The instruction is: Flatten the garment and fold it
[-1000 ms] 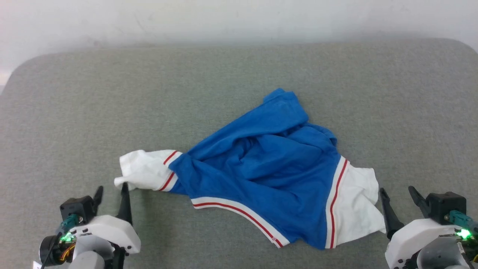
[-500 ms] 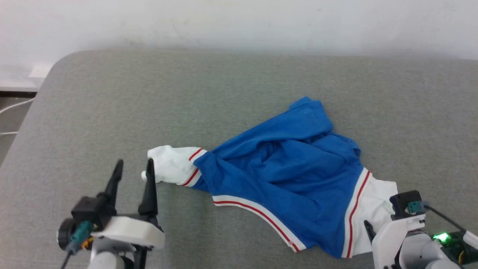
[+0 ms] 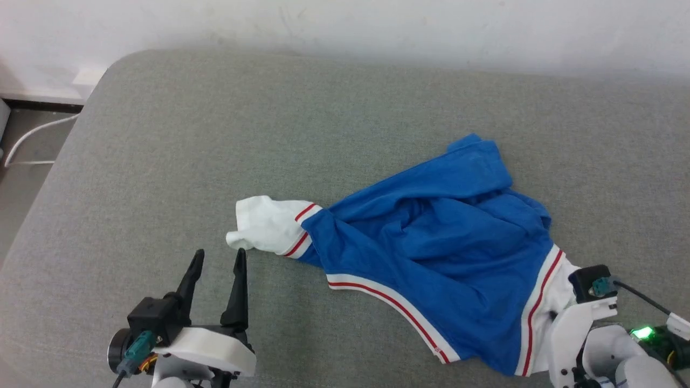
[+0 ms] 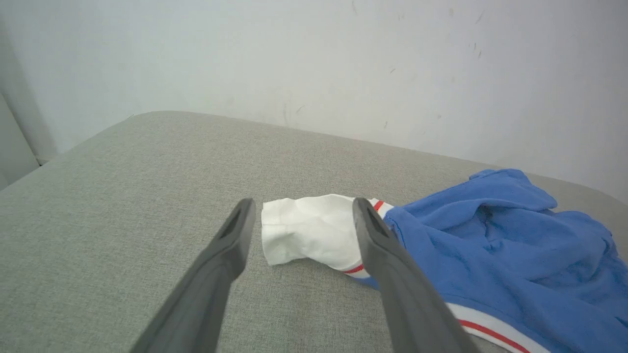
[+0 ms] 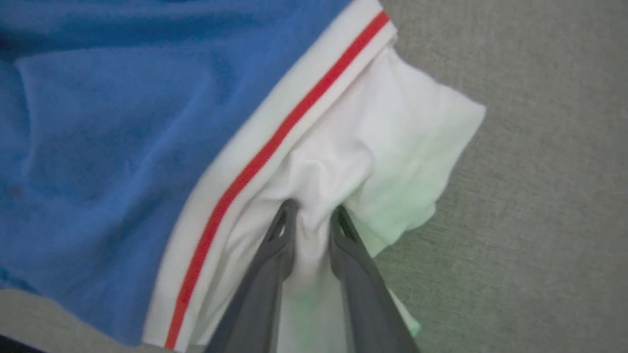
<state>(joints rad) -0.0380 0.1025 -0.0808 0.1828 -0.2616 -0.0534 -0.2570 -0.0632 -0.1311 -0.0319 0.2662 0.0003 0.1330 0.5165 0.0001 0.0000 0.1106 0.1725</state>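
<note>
The garment (image 3: 431, 248), a crumpled royal-blue T-shirt with white sleeves and red-and-white trim, lies on the grey surface. My left gripper (image 3: 217, 254) is open, its right fingertip just short of the left white sleeve (image 3: 267, 223). In the left wrist view that sleeve (image 4: 304, 230) lies just beyond the spread fingers of the left gripper (image 4: 302, 206). My right gripper (image 5: 311, 211) is shut on a pinched fold of the right white sleeve (image 5: 392, 137), beside the red stripe (image 5: 274, 147). In the head view its fingers are hidden under the wrist (image 3: 587, 307).
A grey upholstered surface (image 3: 215, 134) with rounded corners runs back to a white wall (image 3: 377, 21). Past its left edge are the floor and a white cable (image 3: 27, 145).
The head camera has shifted, sliding the scene rightward. My right gripper has moved over the right sleeve and closed on its fabric. The left jaws have opened wider beside the left sleeve's tip.
</note>
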